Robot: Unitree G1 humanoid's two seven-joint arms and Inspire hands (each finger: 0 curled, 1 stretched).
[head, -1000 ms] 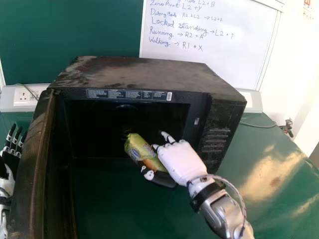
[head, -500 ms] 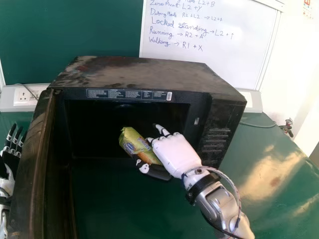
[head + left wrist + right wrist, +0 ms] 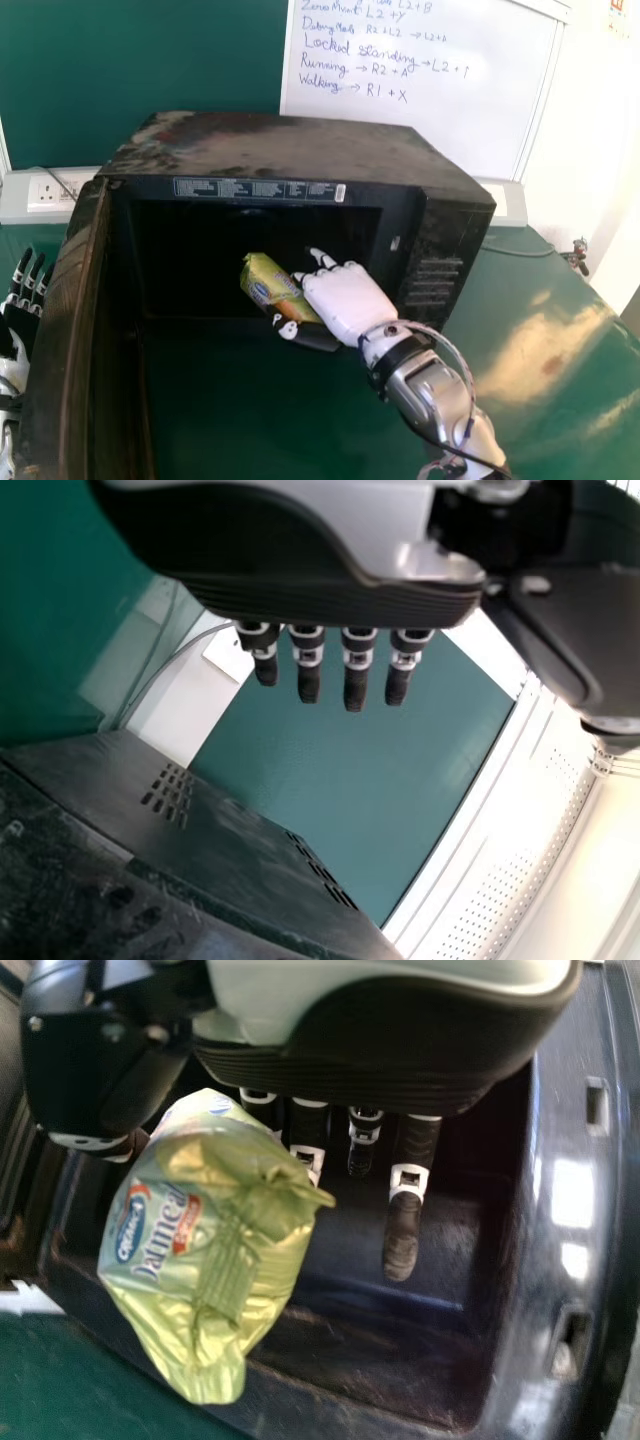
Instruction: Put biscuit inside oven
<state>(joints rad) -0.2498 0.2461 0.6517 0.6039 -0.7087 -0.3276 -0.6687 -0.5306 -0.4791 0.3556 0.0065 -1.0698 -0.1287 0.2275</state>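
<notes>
Crinkled glossy plastic biscuit packet (image 3: 272,285); scuffed dark oven (image 3: 270,150); glossy green table (image 3: 540,350).

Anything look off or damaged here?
Top of the oven is blotched with pale and brownish patches; wear or dirt, can't tell which. Biscuit packet is tilted in the right hand, wrapper creased, no tear visible. No spill seen.

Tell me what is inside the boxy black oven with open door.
Dark inner surfaces show in the oven. The shiny green biscuit packet, held at the opening by the white right hand, hides part of them; what lies behind cannot be seen.
</notes>
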